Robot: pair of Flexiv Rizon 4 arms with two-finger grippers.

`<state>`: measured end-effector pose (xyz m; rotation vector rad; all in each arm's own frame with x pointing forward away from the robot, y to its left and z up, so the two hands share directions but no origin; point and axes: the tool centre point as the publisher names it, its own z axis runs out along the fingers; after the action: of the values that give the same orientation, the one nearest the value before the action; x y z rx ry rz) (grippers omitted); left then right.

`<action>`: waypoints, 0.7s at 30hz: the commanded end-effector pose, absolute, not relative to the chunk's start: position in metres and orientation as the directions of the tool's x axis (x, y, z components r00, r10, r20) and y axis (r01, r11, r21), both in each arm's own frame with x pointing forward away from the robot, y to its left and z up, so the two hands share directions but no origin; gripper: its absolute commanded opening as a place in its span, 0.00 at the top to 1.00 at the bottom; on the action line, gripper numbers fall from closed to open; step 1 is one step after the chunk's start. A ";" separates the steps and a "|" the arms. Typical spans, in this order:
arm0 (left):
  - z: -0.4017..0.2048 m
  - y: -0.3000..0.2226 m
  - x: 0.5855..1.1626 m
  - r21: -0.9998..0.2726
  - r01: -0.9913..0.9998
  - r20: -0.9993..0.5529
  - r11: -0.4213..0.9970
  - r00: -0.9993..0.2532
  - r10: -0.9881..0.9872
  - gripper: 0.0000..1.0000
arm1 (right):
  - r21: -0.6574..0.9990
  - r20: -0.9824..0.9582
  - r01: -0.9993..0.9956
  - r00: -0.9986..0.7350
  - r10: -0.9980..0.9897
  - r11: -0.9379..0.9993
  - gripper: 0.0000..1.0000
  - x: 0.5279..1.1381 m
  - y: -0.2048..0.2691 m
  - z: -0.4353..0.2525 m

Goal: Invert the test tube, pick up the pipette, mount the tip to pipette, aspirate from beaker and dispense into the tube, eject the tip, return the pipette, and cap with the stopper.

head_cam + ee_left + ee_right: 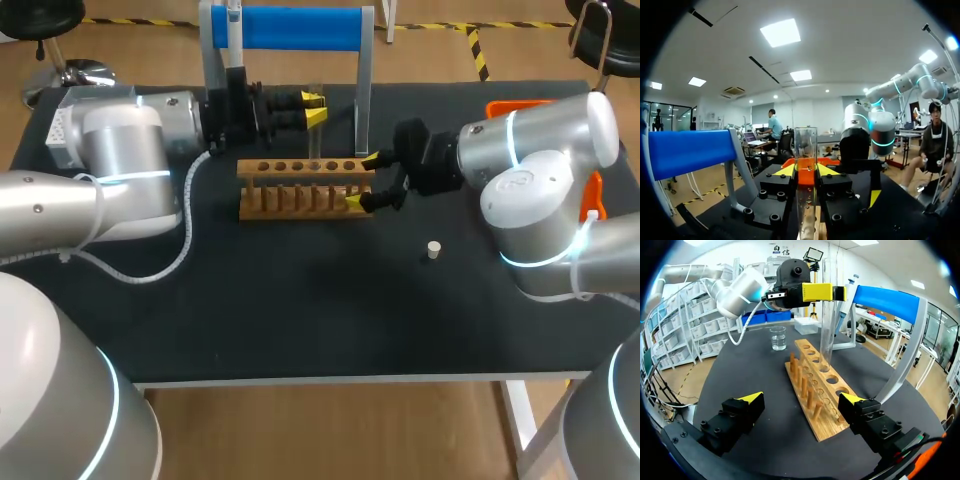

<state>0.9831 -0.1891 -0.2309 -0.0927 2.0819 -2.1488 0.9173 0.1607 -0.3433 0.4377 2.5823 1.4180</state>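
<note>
A clear test tube (806, 145) stands upright between the fingers of my left gripper (806, 172), which is shut on it. Its lower end reaches a hole of the wooden rack (300, 187). In the right wrist view the tube (828, 325) hangs from the left gripper (830, 292) over the rack (815, 382). My right gripper (363, 180) is open, its yellow tips on either side of the rack's right end; its own view shows the right gripper (801, 402) wide apart. The pipette (233, 35) hangs on the blue-topped stand (300, 28). A small stopper (433, 250) lies on the mat.
A glass beaker (777, 337) stands beyond the rack's far end, with a white box (805, 325) behind it. An orange tray (520, 104) sits at the back right, partly behind my right arm. The stand's legs (364, 90) rise just behind the rack.
</note>
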 end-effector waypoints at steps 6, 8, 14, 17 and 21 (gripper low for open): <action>-0.238 -0.189 0.985 -0.998 0.060 -0.056 -0.026 -0.986 -0.155 1.00 | 0.843 -0.002 0.176 -0.944 0.331 0.508 0.00 0.917 0.160 -0.343; -0.240 -0.188 0.985 -0.998 0.062 -0.057 -0.023 -0.986 -0.154 1.00 | 0.843 -0.002 0.176 -0.944 0.331 0.508 0.00 0.917 0.160 -0.343; -0.246 -0.190 0.986 -0.998 0.061 -0.060 -0.004 -0.987 -0.149 1.00 | 0.843 -0.002 0.176 -0.944 0.331 0.508 0.00 0.917 0.160 -0.343; -0.249 -0.191 0.986 -0.998 0.062 -0.061 -0.006 -0.987 -0.149 1.00 | 0.843 -0.002 0.176 -0.944 0.331 0.508 0.00 0.917 0.160 -0.343; -0.253 -0.192 0.987 -0.998 0.057 -0.055 -0.007 -0.987 -0.151 1.00 | 0.843 -0.002 0.176 -0.944 0.331 0.508 0.00 0.917 0.160 -0.343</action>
<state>0.9846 -0.1899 -0.2496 -0.1044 2.1102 -2.1205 0.9173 0.1607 -0.3433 0.4377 2.5823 1.4180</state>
